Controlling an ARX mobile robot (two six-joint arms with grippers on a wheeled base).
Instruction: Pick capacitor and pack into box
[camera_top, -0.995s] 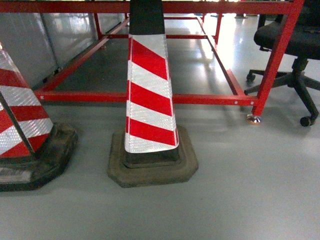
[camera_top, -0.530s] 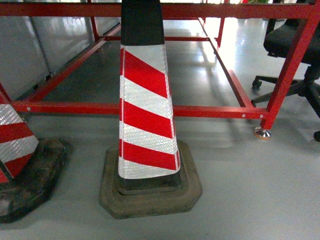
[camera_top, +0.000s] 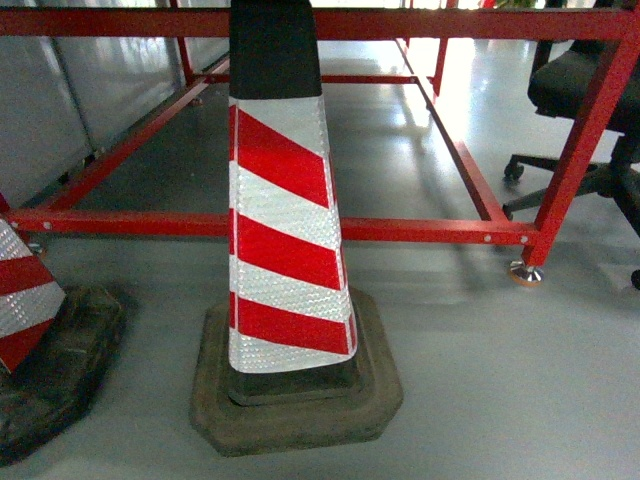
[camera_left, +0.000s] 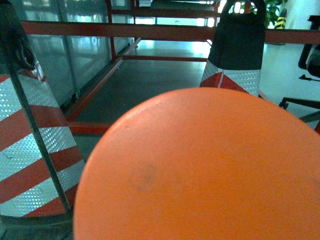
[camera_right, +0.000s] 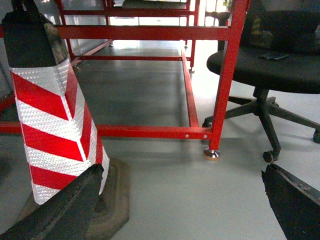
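Observation:
The capacitor (camera_left: 200, 165) is a bright orange rounded end that fills most of the left wrist view, right in front of the camera. It hides the left gripper's fingers, and it stays up off the floor as held in them. In the right wrist view my right gripper (camera_right: 180, 210) is open, its two dark fingers (camera_right: 60, 210) far apart over bare grey floor with nothing between them. The box is out of view. Neither gripper shows in the head view.
A red-and-white striped traffic cone (camera_top: 285, 230) on a rubber base stands directly ahead, with a second cone (camera_top: 30, 300) at the left edge. Behind them runs a low red metal frame (camera_top: 400, 230). A black office chair (camera_right: 270, 65) stands at the right.
In the head view the middle cone has grown larger and drifted left, and the left cone has slid mostly out of frame. The red frame and chair have shifted right.

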